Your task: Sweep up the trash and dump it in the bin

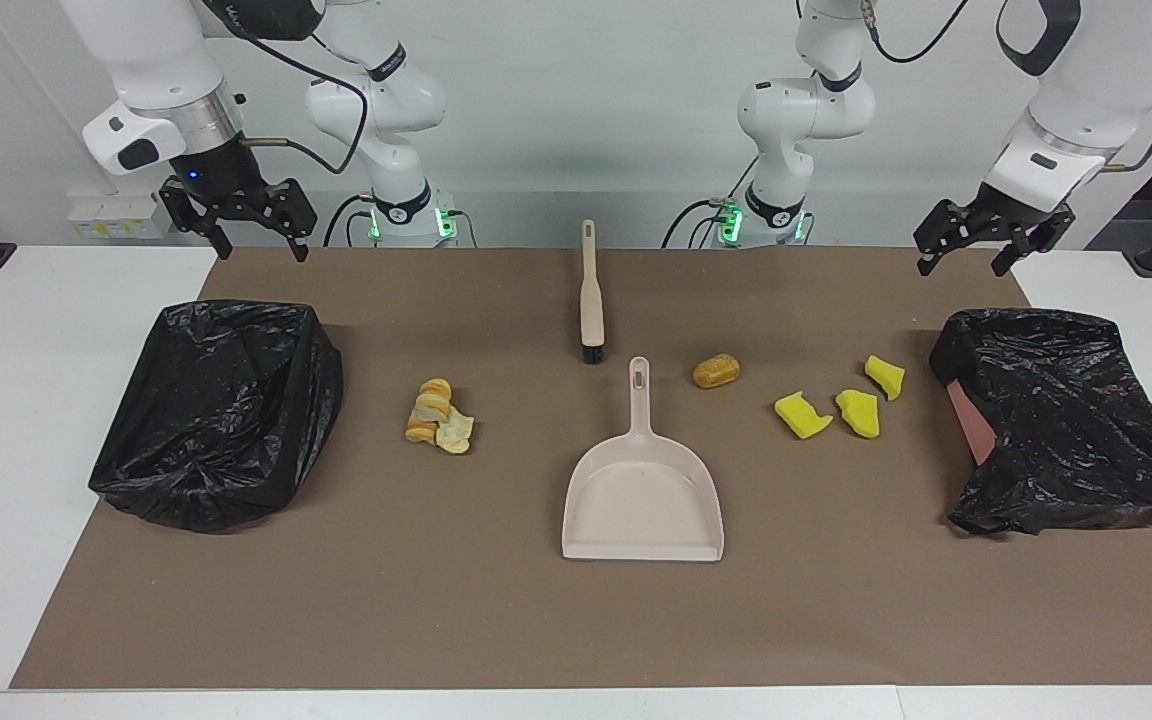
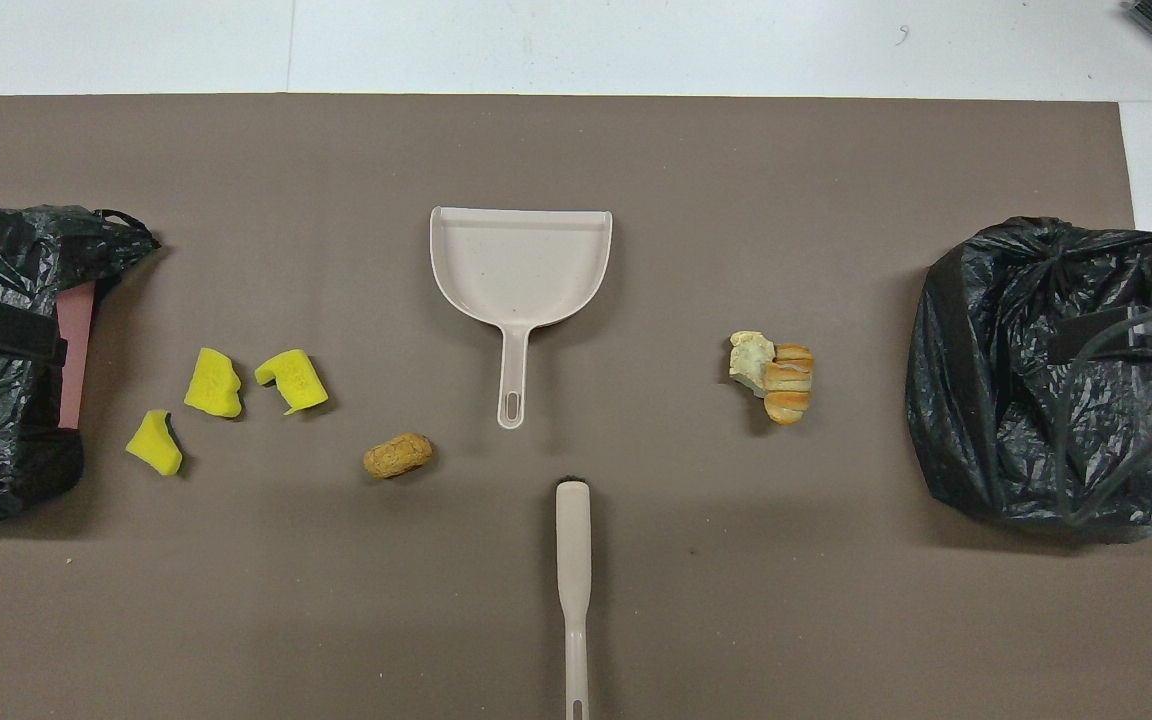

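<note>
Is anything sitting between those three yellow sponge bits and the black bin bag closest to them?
No. The yellow sponge chunks lie on bare brown mat beside the black-bagged bin at the left arm's end. The dustpan and brush lie toward the table's middle, out of that path.

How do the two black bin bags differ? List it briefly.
The bin bag at the right arm's end looks fuller and rounder, with black plastic covering all of it; the bin bag at the left arm's end is flatter and more crumpled, with a pinkish panel showing at its side. The yellow sponge chunks lie beside the latter, the bread-like pieces beside the former. Both are glossy black and rest on the brown mat.
</note>
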You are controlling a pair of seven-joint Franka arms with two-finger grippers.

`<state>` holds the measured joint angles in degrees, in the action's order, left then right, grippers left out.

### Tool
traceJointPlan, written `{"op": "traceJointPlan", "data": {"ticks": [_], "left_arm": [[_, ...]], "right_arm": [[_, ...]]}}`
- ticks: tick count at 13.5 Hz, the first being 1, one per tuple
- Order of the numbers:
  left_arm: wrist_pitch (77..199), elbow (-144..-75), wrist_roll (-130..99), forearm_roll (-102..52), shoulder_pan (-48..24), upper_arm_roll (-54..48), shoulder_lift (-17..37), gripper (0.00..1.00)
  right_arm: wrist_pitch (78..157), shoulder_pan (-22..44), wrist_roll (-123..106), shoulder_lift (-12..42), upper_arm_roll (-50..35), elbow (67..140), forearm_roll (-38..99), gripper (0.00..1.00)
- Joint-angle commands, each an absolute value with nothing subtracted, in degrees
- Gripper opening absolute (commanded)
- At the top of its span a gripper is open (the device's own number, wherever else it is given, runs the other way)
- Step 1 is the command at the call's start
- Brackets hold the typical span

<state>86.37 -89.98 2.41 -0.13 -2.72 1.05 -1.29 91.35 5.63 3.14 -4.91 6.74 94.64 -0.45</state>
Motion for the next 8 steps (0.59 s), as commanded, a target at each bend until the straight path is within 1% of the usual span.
{"op": "traceJointPlan", "data": {"ticks": [1, 8], "left_arm": [[84.9, -89.29, 3.07, -0.97, -2.9, 1.32, -1.76, 1.0], [85.08, -89.74, 2.55, -0.97, -3.34, 1.41, -2.11, 1.0]], "right_arm": [[92.81, 5.53, 3.51, -5.63, 6.42, 95.54, -0.79, 1.0], [92.02, 5.71, 3.43, -5.89, 6.15, 95.8, -0.7, 1.0]]}}
